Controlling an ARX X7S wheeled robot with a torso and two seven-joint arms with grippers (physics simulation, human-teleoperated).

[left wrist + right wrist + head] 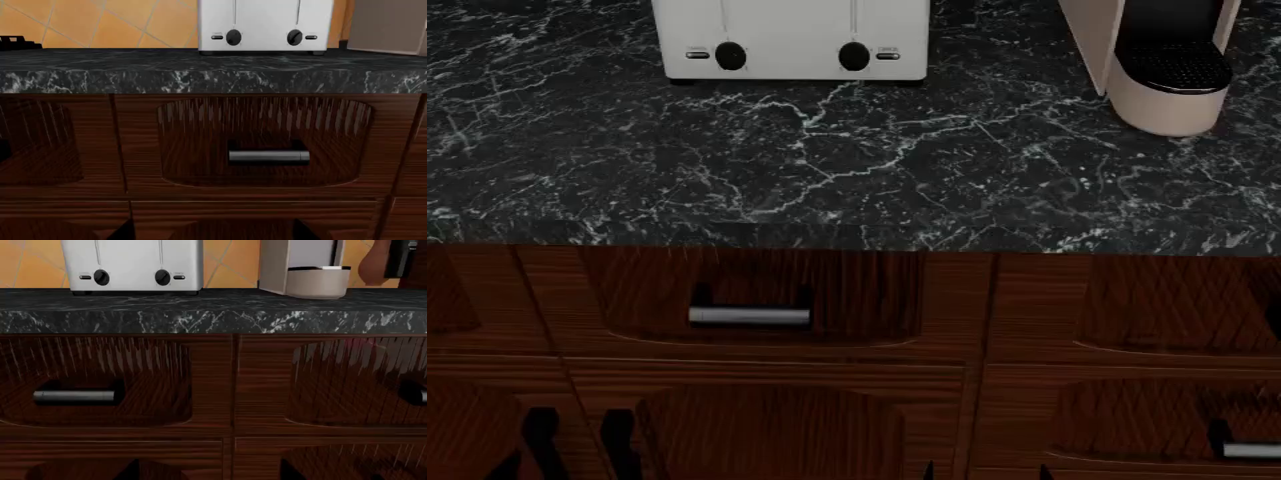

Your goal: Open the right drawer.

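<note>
Nothing done so far: the right drawer (333,385) sat shut, its front flush with the neighbouring centre drawer (100,380), and no finger was on it.
Right drawer's place: ahead of the right gripper (208,472) and off to its right side, well apart from the fingertips, under the marble countertop (213,315) below the coffee machine (307,270).
Its bar handle (420,396): only one end showed at the edge of the right wrist view, well to the right of the fingers.
Right fingers (291,472): spread apart, holding nothing, only their dark tips in view.
Left gripper (212,234): its fingers (119,233) were also apart and empty, facing the centre drawer's handle (268,156) beneath the toaster (265,25).
Left to do: by my judgement everything, namely shifting the right gripper rightward to line up with the handle, reaching in, closing on the bar and pulling the drawer out.
Risk: the centre handle lay nearer both grippers, so the wrong drawer could easily be taken.
</note>
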